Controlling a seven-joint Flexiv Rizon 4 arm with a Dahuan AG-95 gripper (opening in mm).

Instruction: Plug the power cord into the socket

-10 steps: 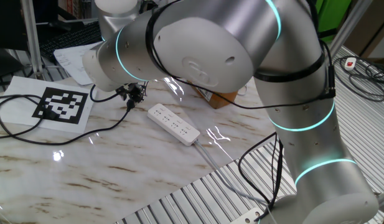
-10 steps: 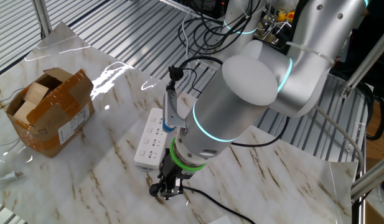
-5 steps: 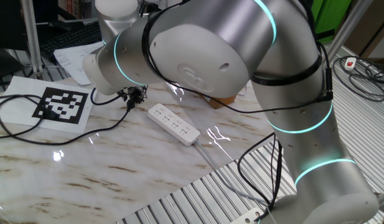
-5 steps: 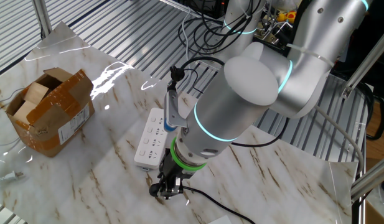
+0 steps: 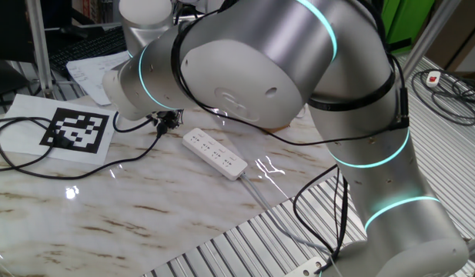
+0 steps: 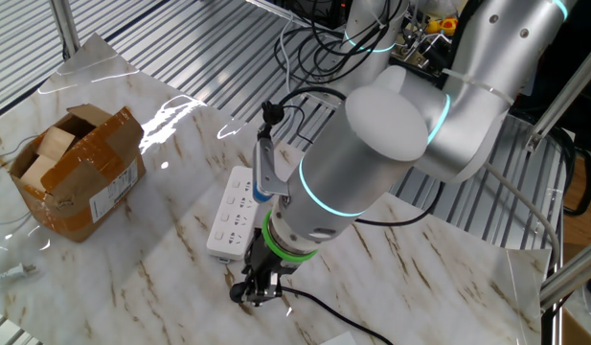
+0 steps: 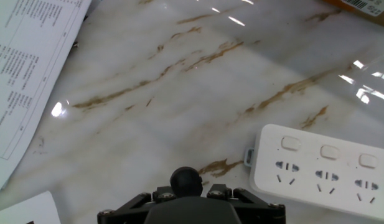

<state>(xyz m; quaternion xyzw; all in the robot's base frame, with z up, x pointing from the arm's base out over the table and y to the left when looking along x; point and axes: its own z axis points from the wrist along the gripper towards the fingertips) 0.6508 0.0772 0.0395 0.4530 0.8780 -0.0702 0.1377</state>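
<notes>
The end effector (image 6: 254,290) is gripping the plug end of the power cord (image 7: 186,181); in the hand view the round black plug is sitting between the fingers at frame bottom, jaws closed on it. It is hovering low over the worktop (image 7: 179,93), just beside the end of the socket (image 7: 322,163), not yet over any outlet.

Handling, as a judgement:
- Plug: small, rigid, light. The grip is sitting on the plug body, which looks like the right place; holding the cable behind it would let the plug swing.
- Cable: thin, limp, long. It is trailing across the worktop (image 5: 37,165) away from the socket and will prob. drag or tug sideways during alignment.
- Socket (image 5: 215,154): light plastic strip lying loose, w/ nothing visibly holding it. Insertion force may push it along the smooth marble, so approx. vertical pressure seems safest.

View differences:
- Hand view: showing three outlets w/ switches, pin-slot layout, and printed paper (image 7: 23,68) on the side away from the socket. No arm visible.
- One fixed view: showing the whole cord run past a marker sheet (image 5: 77,129), far from the socket; the end effector is mostly hidden under the arm.
- Other fixed view: showing the cardboard box (image 6: 75,172) well apart from the socket (image 6: 233,211).
</notes>
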